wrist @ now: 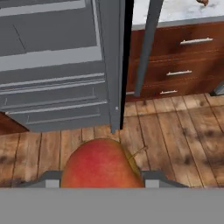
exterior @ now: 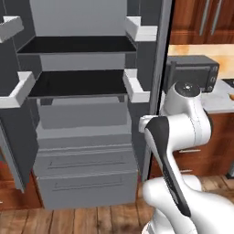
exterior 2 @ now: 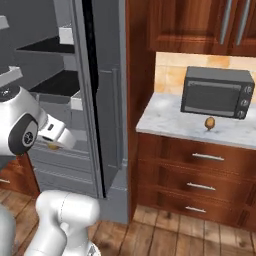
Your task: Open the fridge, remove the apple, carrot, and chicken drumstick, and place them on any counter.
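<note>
The fridge (exterior: 82,151) stands open, its black shelves (exterior: 75,83) bare above the grey drawers (wrist: 52,100). My gripper (wrist: 101,179) is shut on the apple (wrist: 103,162), a red-orange ball low over the wooden floor in front of the fridge. In the right base view the gripper (exterior 2: 54,145) hangs beside the open fridge door (exterior 2: 107,100) with the apple (exterior 2: 53,146) in it. The chicken drumstick (exterior 2: 210,122) lies on the marble counter (exterior 2: 170,117) in front of the microwave; it is also on the counter's (wrist: 175,11) near part. The carrot is out of view.
A dark microwave (exterior 2: 216,92) sits at the back of the counter, with bare marble to its left. Reddish-brown drawers (exterior 2: 200,175) run below and wooden cabinets (exterior 2: 200,25) above. The open door's edge (wrist: 146,48) stands between the gripper and the counter.
</note>
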